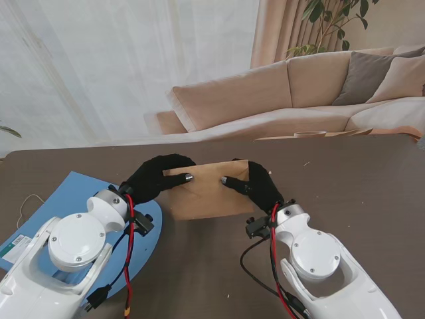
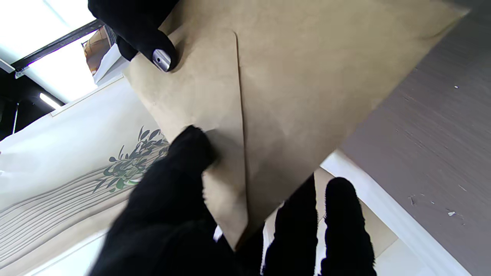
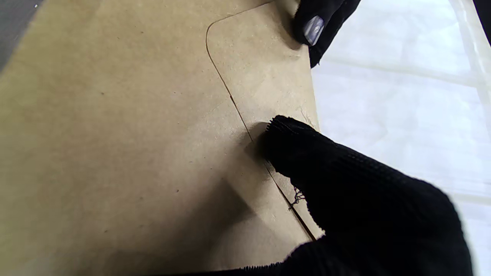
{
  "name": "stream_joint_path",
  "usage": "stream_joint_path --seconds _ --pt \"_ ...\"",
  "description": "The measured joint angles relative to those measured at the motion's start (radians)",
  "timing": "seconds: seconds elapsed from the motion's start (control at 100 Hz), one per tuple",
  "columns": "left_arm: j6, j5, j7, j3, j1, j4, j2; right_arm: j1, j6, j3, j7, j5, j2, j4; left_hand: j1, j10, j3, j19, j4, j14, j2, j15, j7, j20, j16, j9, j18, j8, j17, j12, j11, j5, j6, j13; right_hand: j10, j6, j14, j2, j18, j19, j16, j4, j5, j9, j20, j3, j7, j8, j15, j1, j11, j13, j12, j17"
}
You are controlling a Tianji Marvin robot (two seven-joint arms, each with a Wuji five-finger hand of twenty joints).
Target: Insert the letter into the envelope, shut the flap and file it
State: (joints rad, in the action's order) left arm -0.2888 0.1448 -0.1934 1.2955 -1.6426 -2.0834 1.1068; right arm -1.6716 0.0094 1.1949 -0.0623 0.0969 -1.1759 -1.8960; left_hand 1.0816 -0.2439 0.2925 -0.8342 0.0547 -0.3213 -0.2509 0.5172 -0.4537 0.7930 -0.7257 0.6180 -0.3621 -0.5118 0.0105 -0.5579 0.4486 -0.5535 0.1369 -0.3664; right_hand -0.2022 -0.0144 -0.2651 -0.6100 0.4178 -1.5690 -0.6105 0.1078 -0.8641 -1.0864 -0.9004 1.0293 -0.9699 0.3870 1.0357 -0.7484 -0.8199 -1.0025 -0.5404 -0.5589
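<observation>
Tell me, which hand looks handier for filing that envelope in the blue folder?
Probably the left hand: the blue folder lies on its side, right beneath that arm. Only the right hand grips the envelope.

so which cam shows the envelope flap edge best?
Right wrist: the flap edge runs sharp and close across the envelope, right hand thumb on it. Left wrist shows the flap edge too, partly behind the left hand. Stand view shows the envelope partly behind the hands; no clear flap edge.

Table (image 1: pixel 372 179), dark brown, lying bare at right. Sofa (image 1: pixel 279 100), beige, standing behind it, grey cushion (image 1: pixel 365 76) leaning at its far end. Plant (image 1: pixel 332 20) rising behind. Curtain (image 1: pixel 99 66) hanging pale.
</observation>
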Motion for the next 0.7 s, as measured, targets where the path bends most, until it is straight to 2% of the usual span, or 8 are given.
stream_joint_path --seconds 0.08,0.14,0.19,0.31,0.41,0.52,0.7 --pt "0.021 0.007 -0.025 0.016 -0.008 0.000 -0.006 -0.006 0.003 0.004 -0.011 0.000 -0.003 -0.003 -0.112 0.018 0.047 0.125 0.000 0.029 -0.028 -0.110 0.071 -0.021 0.050 -0.122 0.003 0.066 -0.037 0.069 -0.061 0.088 0.014 0.089 -0.001 0.000 0.000 0.000 0.000 0.000 0.000 0.000 0.000 0.000 0.000 0.000 0.000 0.000 0.000 0.000 0.000 -0.010 0.000 -0.010" --pt "0.039 0.010 -0.044 0.030 -0.015 0.000 -0.010 -0.013 0.004 0.008 -0.017 0.004 -0.005 -0.007 -0.182 0.027 0.047 0.238 0.000 0.047 -0.053 -0.175 0.106 -0.022 0.074 -0.193 0.031 0.095 -0.053 0.101 -0.090 0.142 0.023 0.135 -0.002 -0.001 0.000 0.000 0.001 -0.001 0.000 0.000 0.000 0.000 0.000 0.000 0.000 0.000 0.000 0.000 0.001 -0.010 0.000 -0.013" --pt "0.051 0.014 -0.058 0.042 -0.020 0.000 -0.014 -0.019 0.005 0.011 -0.023 0.007 -0.006 -0.010 -0.206 0.036 0.048 0.319 0.000 0.053 -0.063 -0.218 0.122 -0.020 0.078 -0.220 0.038 0.105 -0.055 0.106 -0.118 0.164 0.031 0.150 -0.002 -0.001 0.000 0.000 0.002 -0.001 0.000 0.000 0.000 0.000 0.000 0.000 0.000 0.000 0.000 0.000 0.001 -0.010 0.000 -0.014" --pt "0.087 0.056 -0.069 0.070 -0.032 0.000 -0.020 -0.041 0.005 0.021 -0.034 0.007 -0.009 -0.020 -0.218 0.037 0.056 0.442 0.000 0.053 -0.063 -0.262 0.125 0.040 0.078 -0.233 0.038 0.112 -0.034 0.111 -0.115 0.178 0.034 0.150 -0.002 -0.002 0.000 0.000 0.010 -0.001 0.000 0.000 0.000 0.000 0.000 0.000 0.000 0.000 0.000 0.000 0.001 -0.010 0.001 -0.023" --pt "0.114 0.148 -0.099 0.102 -0.041 0.002 -0.026 -0.063 0.002 0.028 -0.055 -0.004 -0.010 -0.026 -0.218 0.037 0.036 0.514 0.000 0.054 -0.063 -0.283 0.135 0.103 0.078 -0.236 0.038 0.112 -0.012 0.111 -0.115 0.178 0.034 0.150 -0.004 -0.004 0.000 0.000 0.010 -0.002 0.000 0.000 0.000 0.000 0.000 0.000 0.000 0.000 0.000 0.000 0.002 -0.016 0.004 -0.024" --pt "0.154 0.280 -0.106 0.128 -0.055 0.015 -0.036 -0.091 -0.006 0.030 -0.094 -0.053 -0.013 -0.029 -0.218 0.038 0.026 0.527 0.000 0.054 -0.063 -0.294 0.136 0.117 0.078 -0.236 0.038 0.112 -0.004 0.111 -0.122 0.178 0.034 0.150 -0.007 -0.008 0.000 0.000 0.010 -0.013 0.000 0.000 0.000 0.000 0.000 0.000 0.000 0.000 0.000 0.000 0.003 -0.020 0.006 -0.025" --pt "0.162 0.471 -0.129 0.177 -0.090 0.051 -0.049 -0.137 -0.030 0.031 -0.151 -0.122 -0.018 -0.027 -0.218 0.038 0.011 0.527 0.000 0.054 -0.057 -0.300 0.137 0.130 0.074 -0.236 0.038 0.112 0.013 0.111 -0.122 0.177 0.034 0.133 -0.009 -0.010 0.000 0.000 0.011 -0.013 0.000 0.000 0.000 0.000 0.000 0.000 0.000 0.000 0.000 0.000 0.003 -0.020 0.010 -0.025"
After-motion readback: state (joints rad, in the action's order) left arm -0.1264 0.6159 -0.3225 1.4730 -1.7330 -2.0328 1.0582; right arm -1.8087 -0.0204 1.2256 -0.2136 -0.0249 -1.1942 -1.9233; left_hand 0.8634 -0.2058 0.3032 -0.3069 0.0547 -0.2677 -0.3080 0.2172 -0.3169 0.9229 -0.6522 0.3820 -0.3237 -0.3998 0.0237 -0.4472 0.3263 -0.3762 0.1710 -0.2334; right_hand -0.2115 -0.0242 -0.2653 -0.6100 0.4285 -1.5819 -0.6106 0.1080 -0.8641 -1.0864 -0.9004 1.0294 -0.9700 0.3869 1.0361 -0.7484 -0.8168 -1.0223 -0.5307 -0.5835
